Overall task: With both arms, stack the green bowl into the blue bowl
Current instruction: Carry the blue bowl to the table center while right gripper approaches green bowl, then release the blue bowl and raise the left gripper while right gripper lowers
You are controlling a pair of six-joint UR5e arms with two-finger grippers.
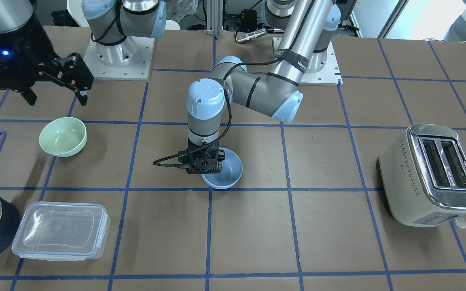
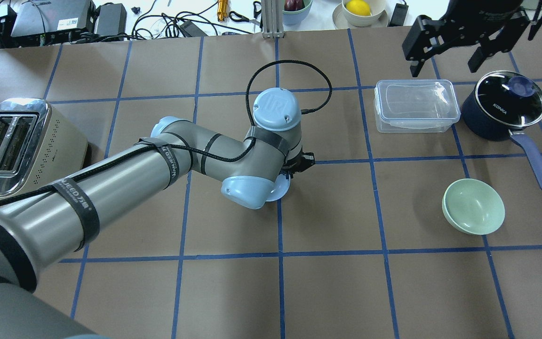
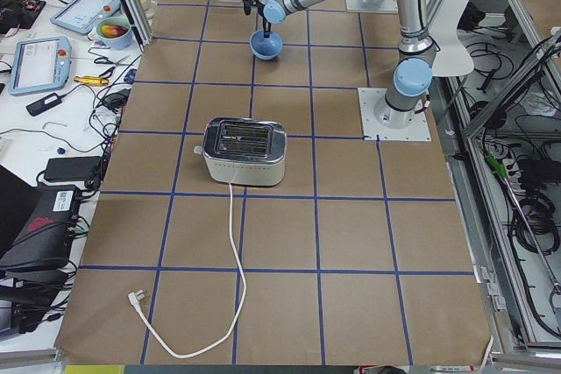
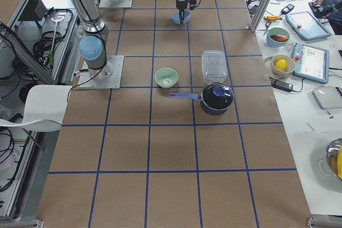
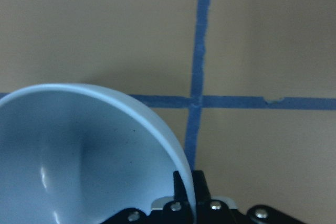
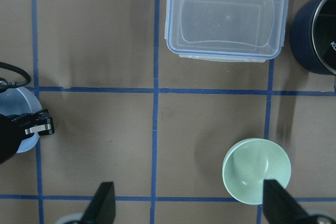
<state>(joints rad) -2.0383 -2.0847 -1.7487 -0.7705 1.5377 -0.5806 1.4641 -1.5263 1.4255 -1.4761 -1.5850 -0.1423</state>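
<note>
Left tool (image 5: 185, 184): you see it pressed together on the rim of the blue bowl (image 1: 227, 171), one finger inside the wall and one outside.
Blue bowl: near the middle of the surface (image 1: 257, 234), beside a crossing of blue tape lines and tilted. You cannot tell whether its base touches the surface.
Right tool (image 6: 189, 208): spread wide and holding nothing. It hangs above the surface on the robot's right side.
Green bowl (image 1: 63, 136): you find it upright on the surface, well apart from the blue bowl. In the right wrist view it sits just beside one finger (image 6: 278, 203).
Neighbours: the clear lidded container (image 1: 61, 230) and the navy saucepan (image 2: 501, 106) are near the green bowl.
Toaster (image 1: 431, 173): on the robot's left side.
</note>
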